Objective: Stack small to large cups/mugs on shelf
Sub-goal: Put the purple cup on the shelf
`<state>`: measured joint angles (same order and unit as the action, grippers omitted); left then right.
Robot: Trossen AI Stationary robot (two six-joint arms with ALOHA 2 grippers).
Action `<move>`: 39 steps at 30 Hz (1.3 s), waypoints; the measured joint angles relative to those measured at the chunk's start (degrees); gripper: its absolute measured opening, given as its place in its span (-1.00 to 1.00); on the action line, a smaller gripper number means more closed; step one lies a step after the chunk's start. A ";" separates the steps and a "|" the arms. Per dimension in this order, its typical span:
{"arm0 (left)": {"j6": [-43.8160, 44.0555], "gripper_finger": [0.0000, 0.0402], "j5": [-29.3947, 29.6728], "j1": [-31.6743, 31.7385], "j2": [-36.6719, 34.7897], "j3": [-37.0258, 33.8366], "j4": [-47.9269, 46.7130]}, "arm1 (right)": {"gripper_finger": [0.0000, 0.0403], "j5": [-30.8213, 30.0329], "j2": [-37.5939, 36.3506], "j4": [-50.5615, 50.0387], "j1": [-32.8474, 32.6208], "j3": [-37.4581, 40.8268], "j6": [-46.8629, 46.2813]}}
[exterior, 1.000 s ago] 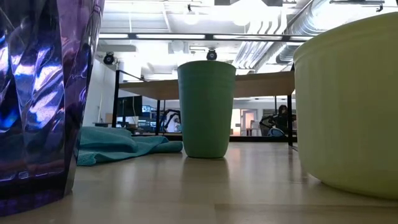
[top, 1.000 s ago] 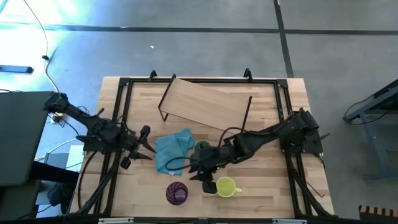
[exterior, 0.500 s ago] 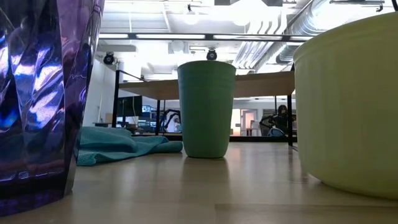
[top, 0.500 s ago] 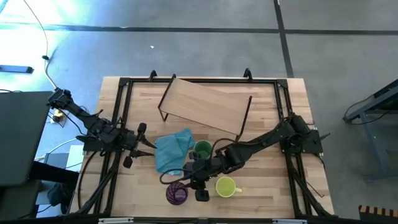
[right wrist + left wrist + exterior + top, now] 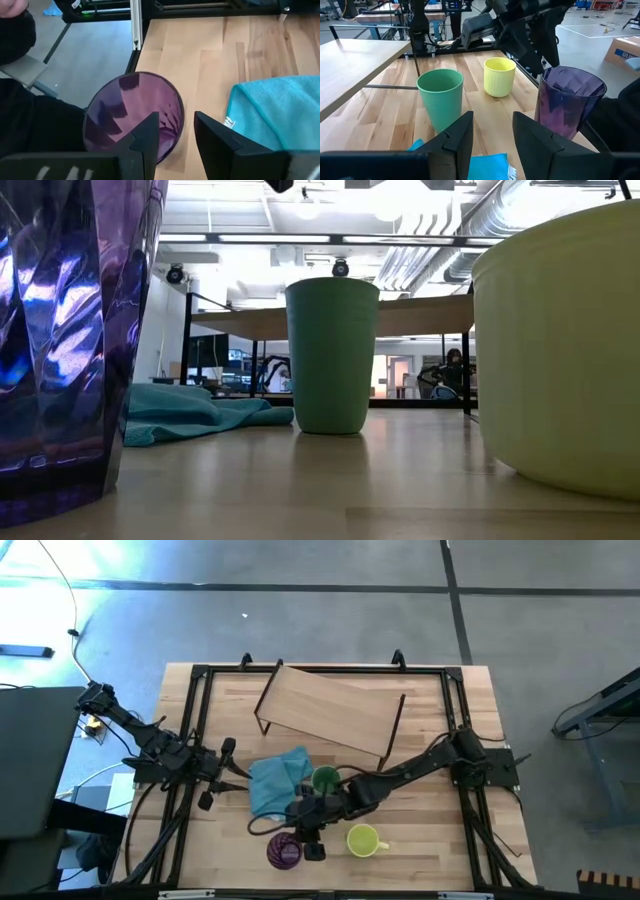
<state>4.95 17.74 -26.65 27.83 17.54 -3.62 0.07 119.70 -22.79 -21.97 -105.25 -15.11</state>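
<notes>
three vessels are seen standing apart on the tabletop (image 5: 430,840), none nested and none on the shelf (image 5: 330,710), so no part of the stacking is judged done. the purple tumbler (image 5: 284,851) is found at the lower centre of the high view, the green cup (image 5: 325,780) above and to its right, and the yellow mug (image 5: 362,839) to the right of the tumbler, its handle turned right. the shelf is seen empty in the upper centre of that view, well apart from all three. a light blue cloth (image 5: 275,780) is spread just left of the green cup. the right gripper (image 5: 175,132) is held over the tumbler's rim, fingers spread and grasping nothing; in its wrist view the tumbler's mouth lies just beyond the fingertips. the left gripper (image 5: 492,137) is parked at the left edge of the table, its fingers parted and empty, facing the cups. the nesting of the cups and their placing on the shelf are all judged still to be done.
</notes>
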 joint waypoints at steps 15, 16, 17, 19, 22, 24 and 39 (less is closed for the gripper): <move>0.11 -0.37 0.00 0.00 -0.02 0.00 -0.46 | -0.43 3.44 3.05 3.52 0.59 0.00 0.04; 0.24 -0.37 0.00 0.01 -0.02 0.00 -0.47 | -0.43 4.19 3.55 3.76 0.77 0.00 -0.40; 0.29 -0.37 0.00 0.02 0.00 0.00 -0.49 | -0.43 4.54 3.81 3.68 0.90 0.00 -0.52; 0.48 -0.37 0.00 0.00 -0.02 0.00 -0.48 | -0.43 4.64 3.93 3.77 1.07 0.00 -0.90; 0.87 -0.37 -0.02 0.00 -0.02 0.00 -0.55 | -0.43 4.64 3.85 4.00 1.34 0.00 -0.92; 0.89 -0.37 -0.02 0.00 -0.02 0.00 -0.84 | -0.43 4.63 3.85 4.05 1.39 0.00 -0.92; 0.92 -0.37 -0.02 0.00 -0.02 -0.02 -0.81 | -0.43 4.25 4.20 3.81 1.36 0.00 -2.45</move>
<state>5.87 17.72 -26.65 27.81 17.52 -4.43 4.32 123.90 -18.98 -20.60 -105.25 -17.56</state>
